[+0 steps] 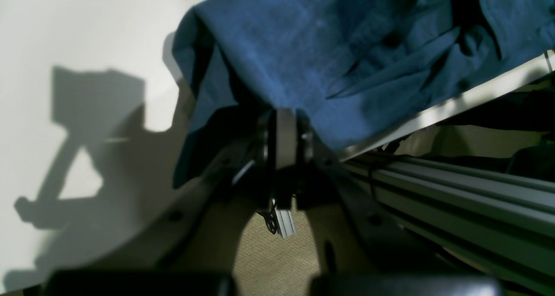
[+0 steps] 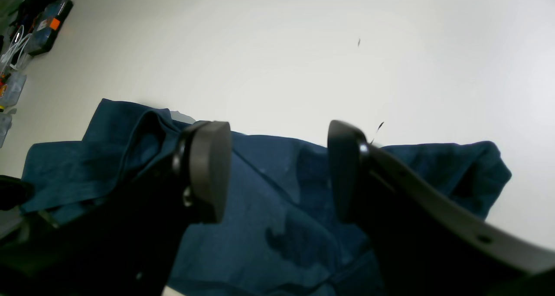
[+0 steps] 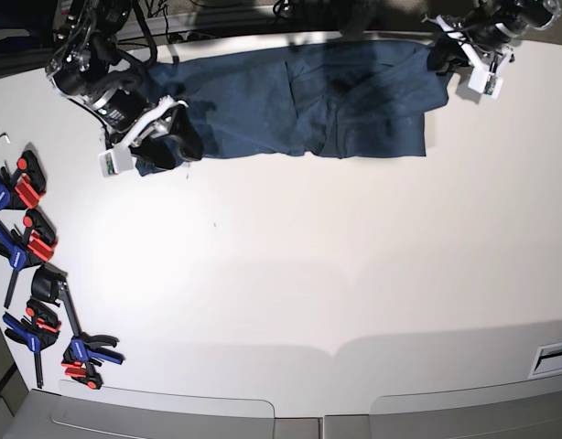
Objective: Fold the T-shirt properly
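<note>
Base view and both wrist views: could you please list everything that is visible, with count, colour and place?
Dark navy-blue cotton T-shirt: one, lying flat but wrinkled along the far edge of the table.
White table: one, fills most of the base view.
Small red-blue-black clamps: several, exact count unclear, along the table's left edge in the base view.
Box with cables: blurred, dark with orange, top-left corner of the right wrist view.
Grey metal rails: below the table edge, left wrist view.
Left tool: one, black, shut on the T-shirt's edge at the table's edge.
Right tool: one, black, open above the T-shirt's other end.
</note>
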Motion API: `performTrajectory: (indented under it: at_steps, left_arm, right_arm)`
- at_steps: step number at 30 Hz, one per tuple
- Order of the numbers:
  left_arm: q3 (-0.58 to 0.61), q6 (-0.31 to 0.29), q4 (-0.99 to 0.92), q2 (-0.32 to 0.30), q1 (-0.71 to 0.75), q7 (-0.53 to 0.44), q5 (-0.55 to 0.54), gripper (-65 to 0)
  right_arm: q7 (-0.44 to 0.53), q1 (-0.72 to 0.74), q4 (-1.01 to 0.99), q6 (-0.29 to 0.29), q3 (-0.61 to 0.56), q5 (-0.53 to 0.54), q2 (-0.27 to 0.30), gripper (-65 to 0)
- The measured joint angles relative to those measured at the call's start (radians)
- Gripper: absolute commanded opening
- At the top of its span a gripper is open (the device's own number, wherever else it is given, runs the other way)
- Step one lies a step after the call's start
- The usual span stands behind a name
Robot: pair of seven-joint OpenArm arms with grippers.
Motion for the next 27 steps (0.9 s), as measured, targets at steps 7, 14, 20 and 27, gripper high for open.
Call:
performTrajectory:
  at_steps: [7, 14, 20, 27]
  left_arm:
    - [0.0, -0.053, 0.0, 0.0, 0.0, 0.015, -0.159, -65.0]
    - [0.0, -0.143, 0.0, 0.0, 0.0, 0.068, -0.342, -65.0]
    - [0.0, -0.144, 0.0, 0.0, 0.0, 0.068, -0.407, -65.0]
    - [0.146, -0.143, 0.0, 0.0, -0.065, 0.063, -0.402, -65.0]
  right_arm:
    - [0.0, 0.0, 0.0, 0.0, 0.0, 0.0, 0.0, -32.3]
    - [0.0, 0.0, 0.0, 0.0, 0.0, 0.0, 0.0, -32.3]
    - [0.0, 0.0, 0.0, 0.0, 0.0, 0.0, 0.0, -32.3]
    - [0.003, 0.0, 0.0, 0.0, 0.0, 0.002, 0.0, -32.3]
